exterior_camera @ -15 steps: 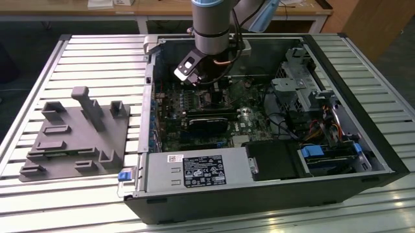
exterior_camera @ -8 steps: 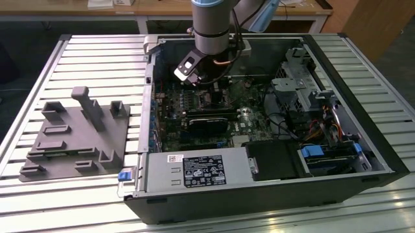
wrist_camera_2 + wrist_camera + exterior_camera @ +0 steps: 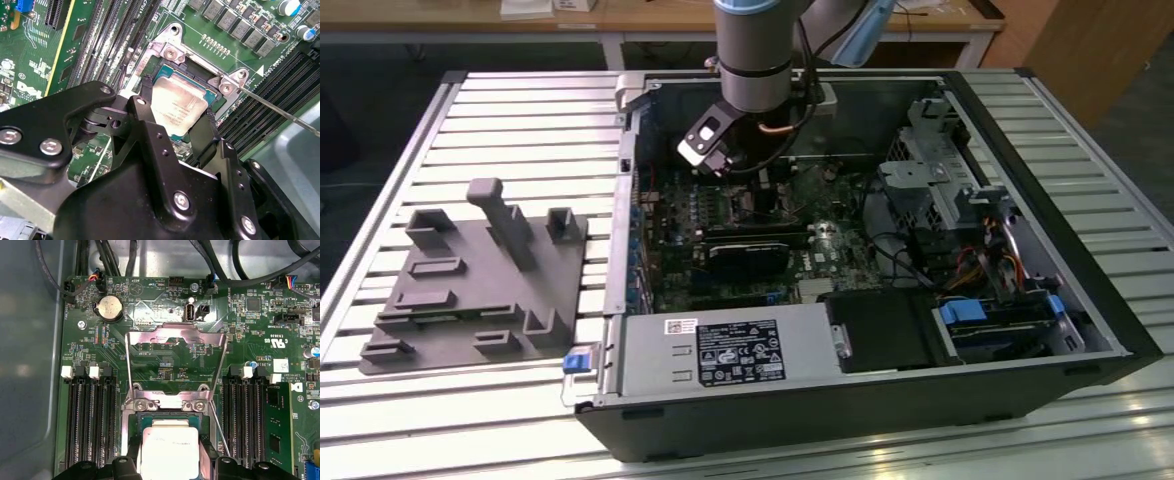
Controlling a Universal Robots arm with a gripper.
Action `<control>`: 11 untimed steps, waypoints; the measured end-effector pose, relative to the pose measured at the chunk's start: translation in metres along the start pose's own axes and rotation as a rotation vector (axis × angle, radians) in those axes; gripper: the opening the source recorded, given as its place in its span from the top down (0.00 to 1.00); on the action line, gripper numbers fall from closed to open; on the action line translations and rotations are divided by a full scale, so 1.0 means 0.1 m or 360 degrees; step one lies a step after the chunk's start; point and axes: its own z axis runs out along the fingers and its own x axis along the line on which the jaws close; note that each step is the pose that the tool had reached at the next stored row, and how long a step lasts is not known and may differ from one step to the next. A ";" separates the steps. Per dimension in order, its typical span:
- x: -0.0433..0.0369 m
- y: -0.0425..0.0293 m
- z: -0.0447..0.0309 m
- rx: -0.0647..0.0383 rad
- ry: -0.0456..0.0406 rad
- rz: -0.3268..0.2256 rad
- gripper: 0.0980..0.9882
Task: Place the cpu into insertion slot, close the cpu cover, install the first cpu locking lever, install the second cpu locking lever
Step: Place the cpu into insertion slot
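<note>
Here the gripper [image 3: 177, 102] pinches the cpu [image 3: 176, 114] by two opposite edges at the socket, toward the far side of the computer case [image 3: 854, 425]. Faint print on its grey top is illegible. The cpu cover [image 3: 145, 337] stands flipped open beside it.

Dull grey metal cpu [image 3: 177, 107], shiny metal cpu cover [image 3: 145, 337].

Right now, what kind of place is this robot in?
Probably a robot lab or workshop where computers get put together. An open computer case lies on a slatted metal table, a robot arm reaches down into it, and wooden desks stand behind.
</note>
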 end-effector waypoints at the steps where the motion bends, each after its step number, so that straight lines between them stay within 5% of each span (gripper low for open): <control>1: 0.001 0.002 0.000 0.0000 0.0000 0.0000 0.50; 11: 0.002 0.005 0.002 -0.0001 0.0001 0.0000 0.49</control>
